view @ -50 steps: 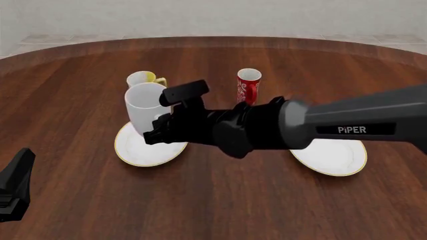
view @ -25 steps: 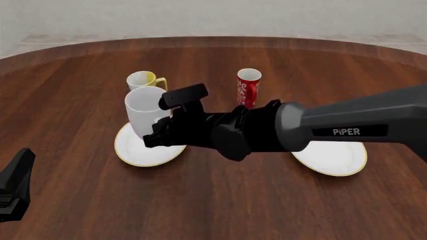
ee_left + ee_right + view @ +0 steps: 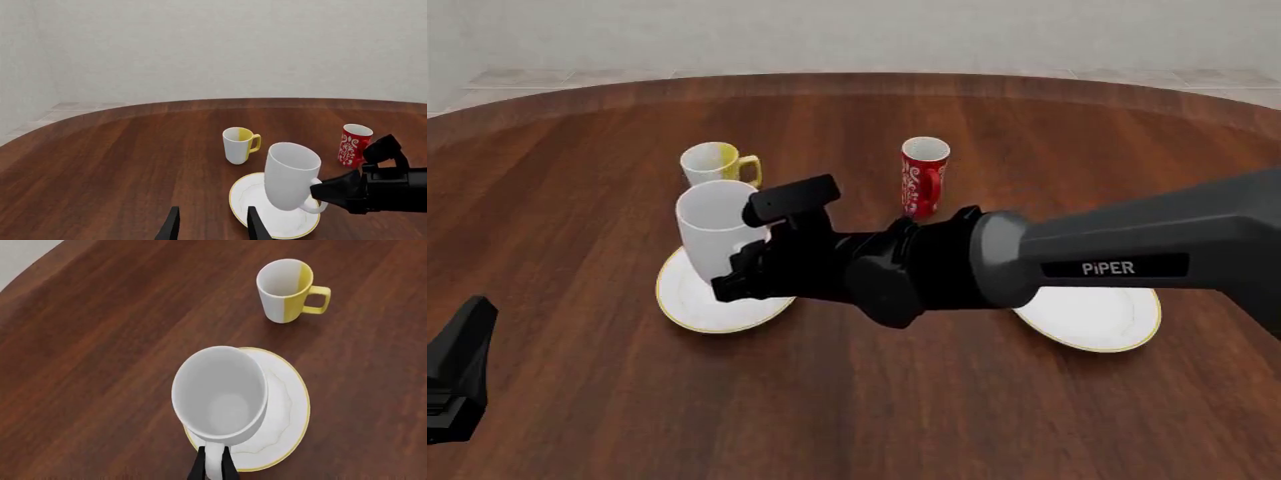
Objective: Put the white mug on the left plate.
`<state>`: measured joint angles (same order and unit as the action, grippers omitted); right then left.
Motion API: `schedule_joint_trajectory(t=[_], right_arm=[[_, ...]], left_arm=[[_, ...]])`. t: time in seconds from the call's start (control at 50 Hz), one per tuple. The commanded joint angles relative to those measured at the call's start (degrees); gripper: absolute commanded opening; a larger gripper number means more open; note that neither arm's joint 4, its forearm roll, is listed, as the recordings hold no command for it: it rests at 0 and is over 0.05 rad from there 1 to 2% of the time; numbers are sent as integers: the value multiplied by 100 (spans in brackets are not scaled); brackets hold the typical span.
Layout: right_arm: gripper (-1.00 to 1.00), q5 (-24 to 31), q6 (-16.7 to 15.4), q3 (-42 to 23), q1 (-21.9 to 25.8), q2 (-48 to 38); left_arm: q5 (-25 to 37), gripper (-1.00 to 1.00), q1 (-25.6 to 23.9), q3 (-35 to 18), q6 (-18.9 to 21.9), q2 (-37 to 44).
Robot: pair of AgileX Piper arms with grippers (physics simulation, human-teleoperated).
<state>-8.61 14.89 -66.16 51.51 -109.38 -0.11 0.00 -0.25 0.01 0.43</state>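
White mug (image 3: pixel 715 230) hangs tilted over left plate (image 3: pixel 694 305), handle pinched in my right gripper (image 3: pixel 212 466), base not seated. Placing step underway. Next: I lower straight, level mug, part fingers. Left gripper (image 3: pixel 212 226) apart, idle.

Front view: black right arm (image 3: pixel 961 270) covers the near right edge of the gold-rimmed white left plate (image 3: pixel 694 305) and the tall plain white ceramic mug's (image 3: pixel 714 225) handle; mug base contact with plate unclear. Black left gripper (image 3: pixel 457 375) cut off at lower left, jaw state unreadable
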Motion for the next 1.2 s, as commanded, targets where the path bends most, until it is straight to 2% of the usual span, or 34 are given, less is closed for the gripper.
schedule_joint_trajectory(t=[0.02,1.2], right_arm=[[-100,-5,53,-25,7,5],[-100,-37,109,-66,49,-209]], left_arm=[[0,100,-1,0,-1,1],[0,100,1,0,1,-2]])
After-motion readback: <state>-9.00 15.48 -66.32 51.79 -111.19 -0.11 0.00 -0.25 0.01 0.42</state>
